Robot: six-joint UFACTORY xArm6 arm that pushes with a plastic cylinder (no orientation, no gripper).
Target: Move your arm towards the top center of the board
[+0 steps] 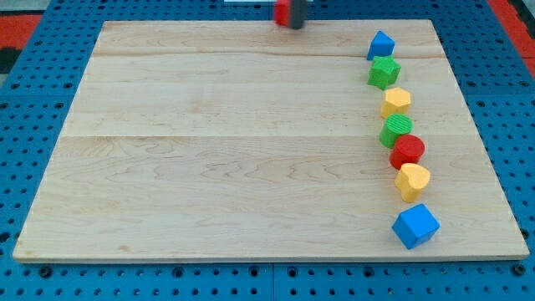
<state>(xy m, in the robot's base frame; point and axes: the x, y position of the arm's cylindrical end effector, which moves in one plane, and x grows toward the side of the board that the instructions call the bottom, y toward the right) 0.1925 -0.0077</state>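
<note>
My tip (295,26) is at the view's top centre, right at the wooden board's (234,150) top edge; only the rod's lower end shows. A red block (282,12) sits right against the rod's left side, cut off by the top of the view. A curved line of blocks runs down the board's right side: a blue block (380,44), a green star (384,72), a yellow block (396,101), a green block (397,130), a red cylinder (407,150), a yellow heart (412,181) and a blue cube (415,226). My tip is far to the left of this line.
The board lies on a blue perforated table (33,125). A red patch (21,29) shows at the view's top left corner.
</note>
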